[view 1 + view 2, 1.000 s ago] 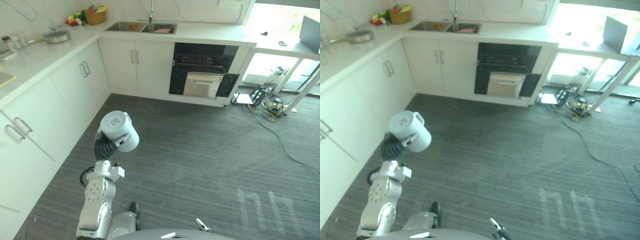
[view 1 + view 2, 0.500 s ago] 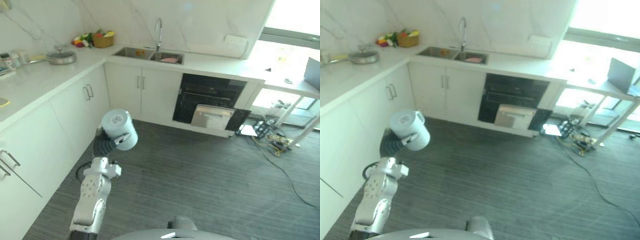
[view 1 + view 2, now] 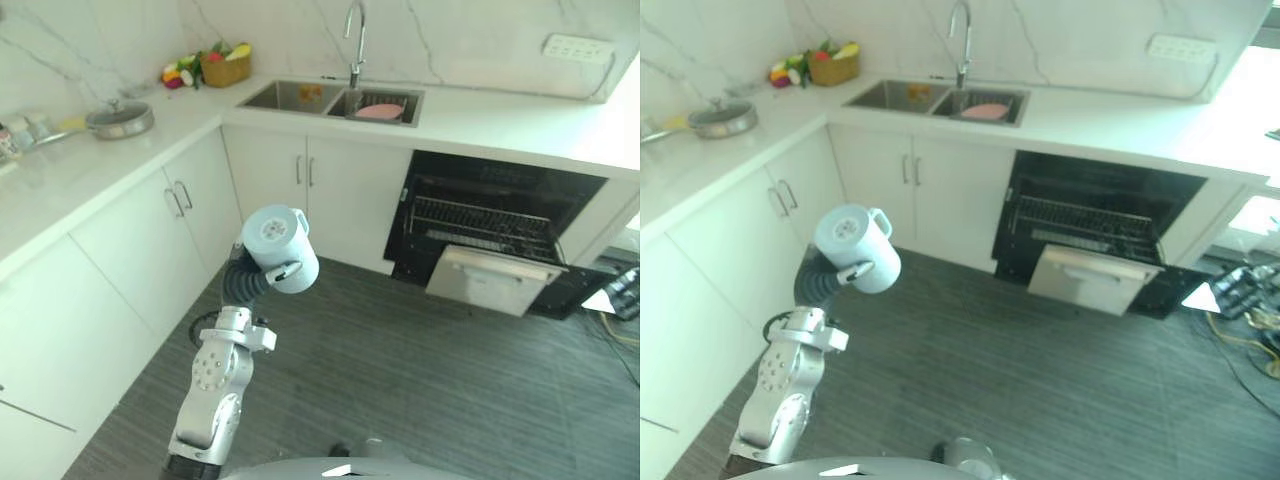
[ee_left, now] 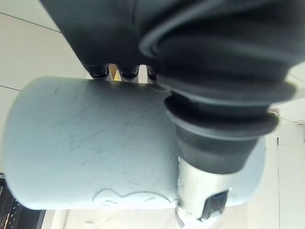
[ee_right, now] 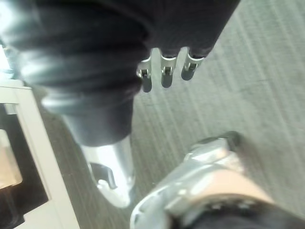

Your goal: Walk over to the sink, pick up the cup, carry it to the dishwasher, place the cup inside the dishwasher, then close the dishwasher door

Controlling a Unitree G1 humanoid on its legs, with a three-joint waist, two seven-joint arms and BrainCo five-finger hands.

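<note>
The cup [image 3: 280,247] is a smooth, pale blue cylinder with a small loop handle on its side and a round, flat end facing the head camera. It is held upside down, tilted, in the left robot hand [image 4: 214,95]. The dark-tipped fingers [image 4: 100,72] wrap over its far side and the silver thumb presses its near side, so the grip is clamped on it. The cup is in the air above the grey striped floor [image 3: 420,380], well to the left of the dishwasher [image 3: 495,215]. The dishwasher is a dark cavity with a wire rack, its door dropped open, set under the white veined bench [image 3: 480,105]. A steel sink [image 3: 330,98] sits in the bench up and to the left of the dishwasher. The right robot hand [image 5: 164,71] hangs over the floor; it is open.
</note>
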